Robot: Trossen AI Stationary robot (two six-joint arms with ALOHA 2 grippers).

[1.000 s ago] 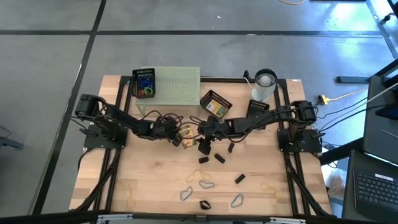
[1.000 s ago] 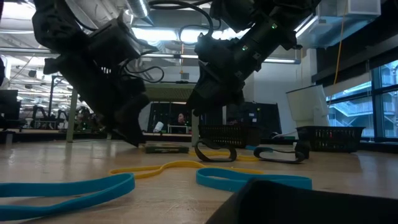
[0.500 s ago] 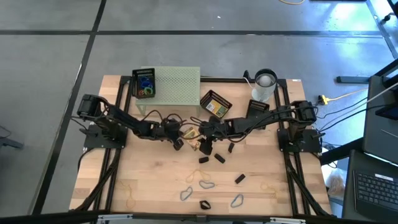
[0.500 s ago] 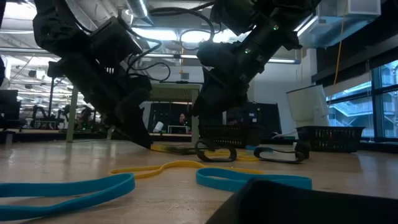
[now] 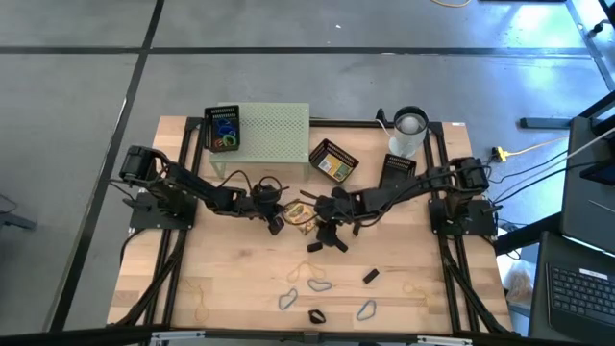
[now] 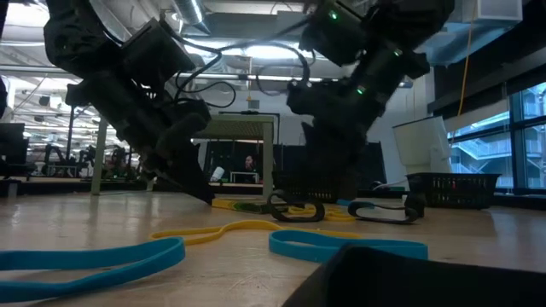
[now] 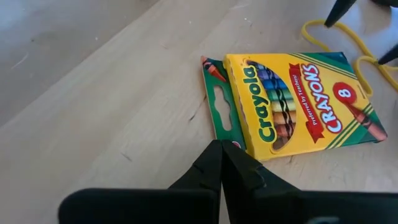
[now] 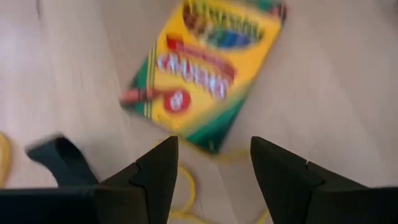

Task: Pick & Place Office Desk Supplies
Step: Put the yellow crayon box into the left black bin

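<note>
Item: Crayola crayon box [image 7: 298,99], flat on table [image 5: 221,279] centre. Light, stiff card, crushable; take across long edges. My left gripper [image 7: 222,163] pressed together beside it; right gripper [image 8: 211,163] apart above.

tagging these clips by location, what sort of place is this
Probably a robotics lab or open workshop: a wooden table on a grey concrete floor, long ceiling lights over benches behind, and a laptop beside the rig.

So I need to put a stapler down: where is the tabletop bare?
Bare wood lies at the front left, beside the rubber band, and right of the black clip. The middle is crowded around the crayon box and both tools.
</note>
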